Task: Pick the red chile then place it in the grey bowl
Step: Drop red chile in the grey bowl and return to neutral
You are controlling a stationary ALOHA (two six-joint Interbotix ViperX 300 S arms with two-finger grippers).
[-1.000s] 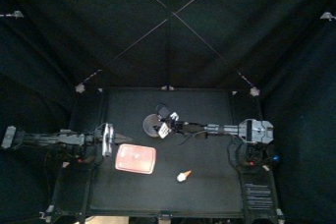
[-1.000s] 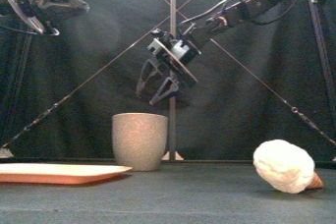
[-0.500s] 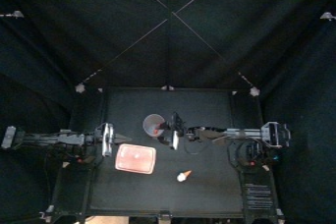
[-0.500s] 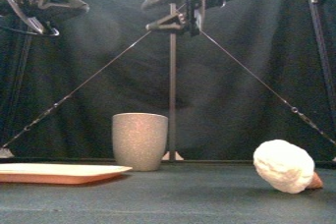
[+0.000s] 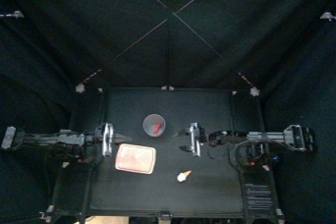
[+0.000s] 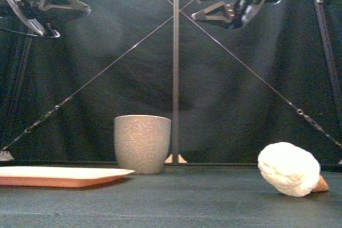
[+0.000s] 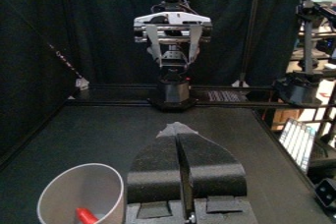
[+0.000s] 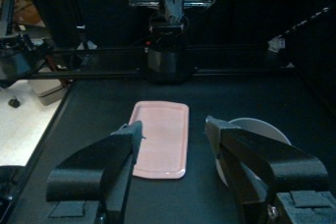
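The red chile (image 5: 156,126) lies inside the tall grey speckled bowl (image 5: 153,124), which stands upright at the table's middle back (image 6: 143,143). The left wrist view shows the chile (image 7: 83,214) at the bowl's bottom (image 7: 69,191). My right gripper (image 5: 195,140) is open and empty. It is held high (image 6: 225,0), to the right of the bowl and apart from it. Its jaws (image 8: 175,128) stand spread, facing the pink tray. My left gripper (image 5: 105,141) rests shut at the table's left (image 7: 180,138).
A flat pink tray (image 5: 136,158) lies at front left (image 6: 60,175) (image 8: 164,138). A white ice-cream toy with a cone tip (image 5: 184,176) lies at front right (image 6: 294,168). The bowl's rim (image 8: 252,128) shows beside the tray.
My right gripper has drawn back to the right from above the bowl and has risen. The chile now shows inside the bowl. The left arm has not moved.
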